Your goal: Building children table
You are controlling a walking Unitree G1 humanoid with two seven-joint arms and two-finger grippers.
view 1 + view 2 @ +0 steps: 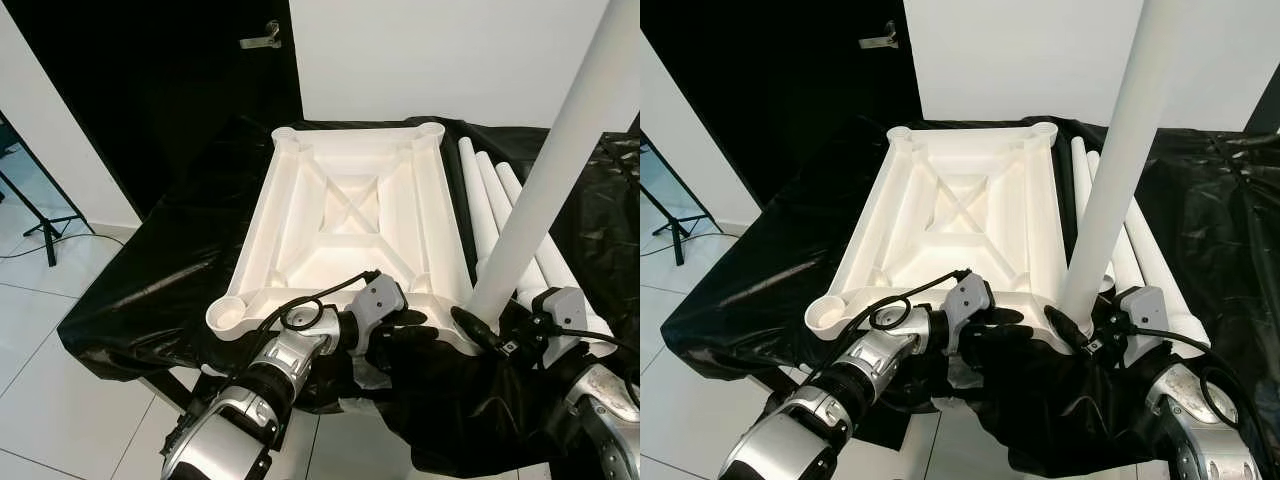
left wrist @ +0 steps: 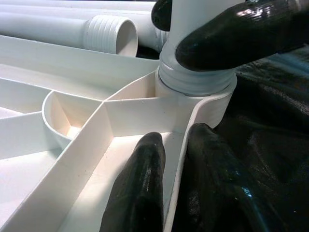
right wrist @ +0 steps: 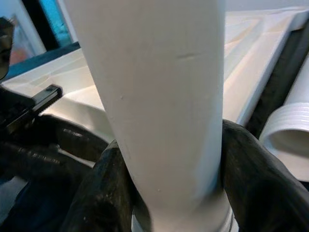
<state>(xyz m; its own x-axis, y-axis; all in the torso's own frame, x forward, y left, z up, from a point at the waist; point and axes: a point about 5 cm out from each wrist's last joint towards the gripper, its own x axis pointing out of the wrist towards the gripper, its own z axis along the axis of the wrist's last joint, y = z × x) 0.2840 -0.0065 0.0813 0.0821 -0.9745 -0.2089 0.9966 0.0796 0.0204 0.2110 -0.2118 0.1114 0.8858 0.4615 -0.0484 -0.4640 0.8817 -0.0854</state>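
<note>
Right end effector (image 1: 1072,330) gripping upright leg (image 1: 1110,165), left end effector (image 2: 169,188) pinching tabletop (image 1: 345,215) rim

We take the upturned white tabletop (image 1: 350,215) as our landmark. At its near right corner socket a white leg (image 1: 545,170) stands upright, blocking that corner, with the right pincer (image 3: 169,193) clamped around its base and the left pincer (image 2: 166,188) pinching the near rim just beside it. Spare legs (image 1: 490,205) lie along its right edge, crowding that side. Its left side offers bare black-covered worktop (image 1: 170,270), and its ribbed middle stands open.
</note>
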